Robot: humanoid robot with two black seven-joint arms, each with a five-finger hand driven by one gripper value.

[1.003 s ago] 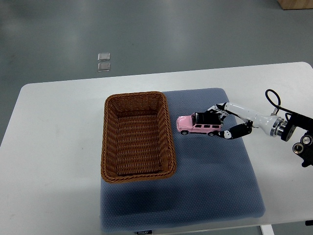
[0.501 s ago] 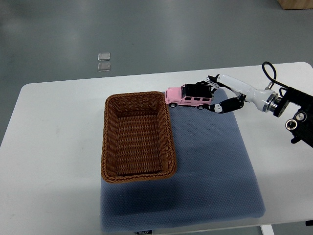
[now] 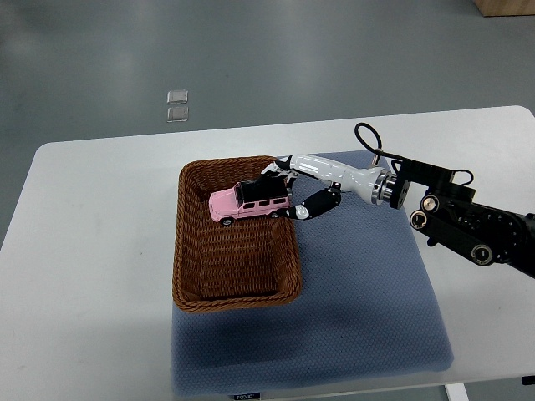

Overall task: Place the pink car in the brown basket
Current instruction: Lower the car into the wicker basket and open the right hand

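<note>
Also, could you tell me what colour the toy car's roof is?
Black, on the pink car in the top view.

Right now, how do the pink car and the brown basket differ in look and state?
The pink car is small, smooth and glossy; the brown basket is large, woven and rectangular. The car is held in the right hand over the basket's far end; the basket rests on the blue mat, untouched. Both are longer than wide.

one pink car (image 3: 249, 202), one brown basket (image 3: 189, 251), one blue mat (image 3: 368, 309), one right hand (image 3: 303, 185)
</note>
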